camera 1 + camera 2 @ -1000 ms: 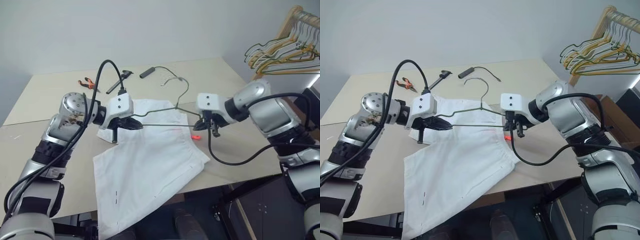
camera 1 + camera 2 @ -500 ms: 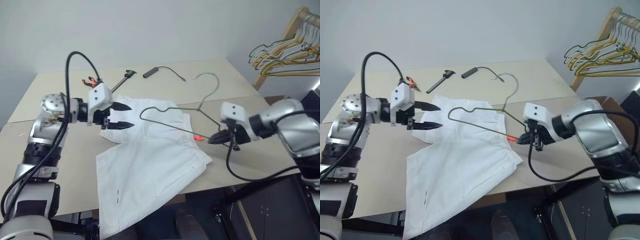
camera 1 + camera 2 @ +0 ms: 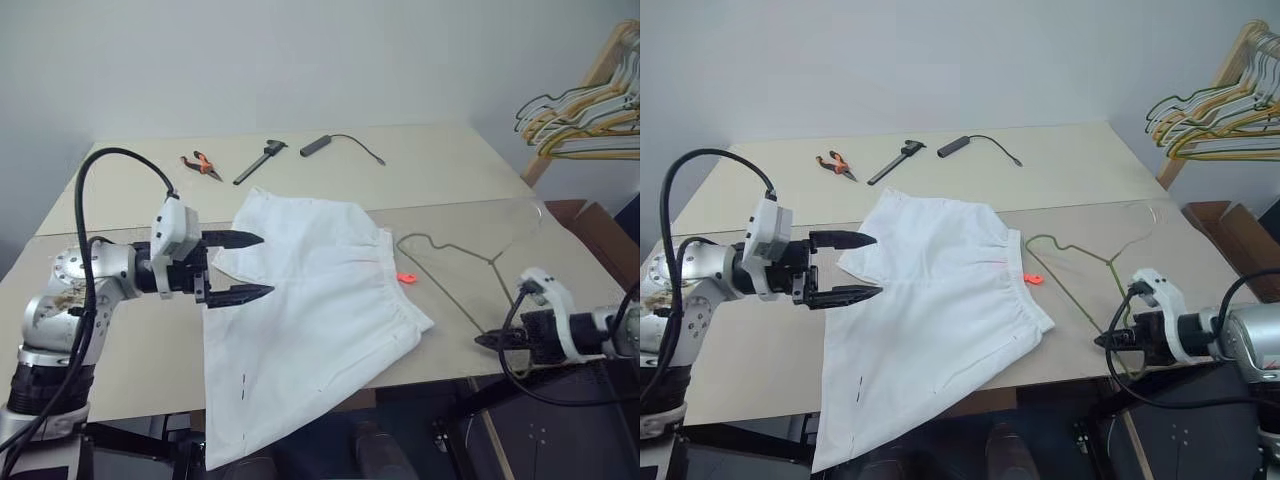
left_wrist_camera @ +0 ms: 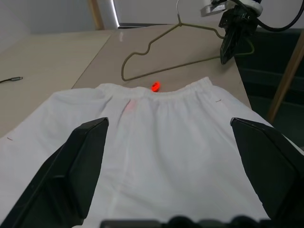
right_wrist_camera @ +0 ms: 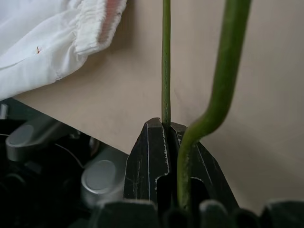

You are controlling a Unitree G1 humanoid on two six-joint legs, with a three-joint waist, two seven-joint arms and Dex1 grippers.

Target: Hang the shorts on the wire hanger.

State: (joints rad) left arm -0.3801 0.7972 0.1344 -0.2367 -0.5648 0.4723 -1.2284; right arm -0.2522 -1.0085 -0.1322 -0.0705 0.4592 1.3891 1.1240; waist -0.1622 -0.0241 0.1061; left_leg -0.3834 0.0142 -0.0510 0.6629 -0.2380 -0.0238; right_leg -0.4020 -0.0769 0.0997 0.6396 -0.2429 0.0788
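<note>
Shorts (image 3: 310, 300) lie flat on the table (image 3: 120, 330), one leg hanging over the near edge, the gathered waistband toward the robot's right with an orange tag (image 3: 405, 277) beside it. Judged light, limp and non-slippery; the cloth will sag and fold wherever it is lifted, so a single pinch will not keep it spread. Best hold, in my judgement, is the elastic waistband, which is the thickest and firmest part (the hems are thin and would bunch).

Hanger (image 3: 450, 270) is held over the table just right of the waistband, apart from the cloth, hook toward the far side. Judged light, thin and springy; it may twist in a two-finger grip. The right gripper (image 3: 482, 341) is clamped on the wire at the hanger's near corner, at the table's near right edge; the right wrist view shows the wire pinched between closed fingers.

Left gripper (image 3: 255, 267) hangs over the left side of the shorts, fingers wide apart, holding nothing; whether the lower finger touches the cloth cannot be told.

Risk noted: threading limp cloth onto a wire held by one corner invites the hanger to swing and the fabric to slip off.
</note>
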